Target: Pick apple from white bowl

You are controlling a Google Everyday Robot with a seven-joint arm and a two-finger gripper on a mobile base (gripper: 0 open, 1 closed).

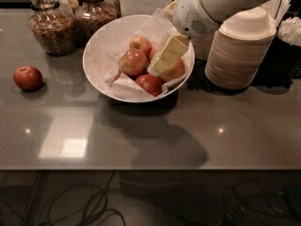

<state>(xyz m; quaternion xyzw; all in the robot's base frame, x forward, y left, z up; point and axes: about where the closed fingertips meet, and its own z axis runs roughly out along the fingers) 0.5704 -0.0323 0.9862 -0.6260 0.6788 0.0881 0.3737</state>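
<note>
The white bowl [101,39], lined with crinkled white paper, stands at the middle back of the grey table and holds several apples. The large mottled red and yellow-green apple [133,61] lies near the bowl's centre. A smaller apple [141,44] lies behind it, a deep-red apple [149,84] in front, and a paler orange apple [176,71] to the right. My gripper [157,68], cream-coloured, reaches down from the upper right into the bowl. Its tip is just right of the mottled apple and partly covers the orange one.
A lone red apple [28,77] lies on the table at the left. Two glass jars [47,25] [96,8] stand behind the bowl at the left. A stack of beige paper bowls [240,51] stands right of it. The table's front edge [150,168] runs across the view.
</note>
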